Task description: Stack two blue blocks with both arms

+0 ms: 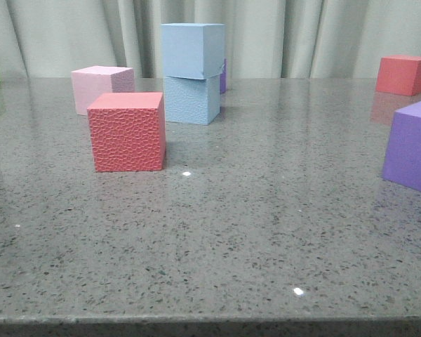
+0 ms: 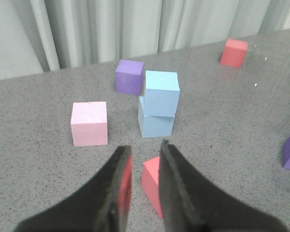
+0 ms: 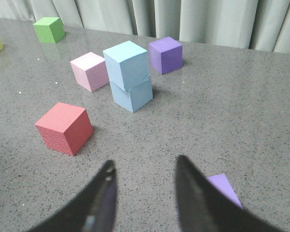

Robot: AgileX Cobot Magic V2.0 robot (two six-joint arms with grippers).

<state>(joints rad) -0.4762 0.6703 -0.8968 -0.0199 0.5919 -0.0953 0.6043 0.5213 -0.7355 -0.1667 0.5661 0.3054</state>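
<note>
The grey speckled stone table point(image 1: 266, 232) is polished and shines a little; no brand, label or writing shows on it or on any cube. Behind it hangs a pale curtain point(image 1: 302, 35) in soft vertical folds. The two blue blocks stand one on the other: the smooth blue block point(image 1: 192, 50) sits on the pebbly blue block point(image 1: 191, 99), turned a little so its edges do not line up with the lower one. In the left wrist view this stack point(image 2: 159, 104) is straight beyond the jaw tips and well apart from them; in the right wrist view point(image 3: 130, 75) it lies beyond the jaws, off toward the side of one finger. The left gripper point(image 2: 144, 159) has its dark fingers close together with only a narrow gap, and holds nothing; a red pebbly cube point(image 1: 126, 131) lies just below the tips, partly hidden by them. The right gripper point(image 3: 144, 181) has its jaws about half open over bare table, gripping nothing, and a purple cube point(image 3: 224, 189) lies just beside one finger. A pink cube point(image 1: 102, 87), perhaps smooth, stands near the stack; a second purple cube point(image 2: 129, 76) is behind it, a second red cube point(image 1: 403, 74) far off, and a small green cube point(image 3: 49, 29) near the curtain.
</note>
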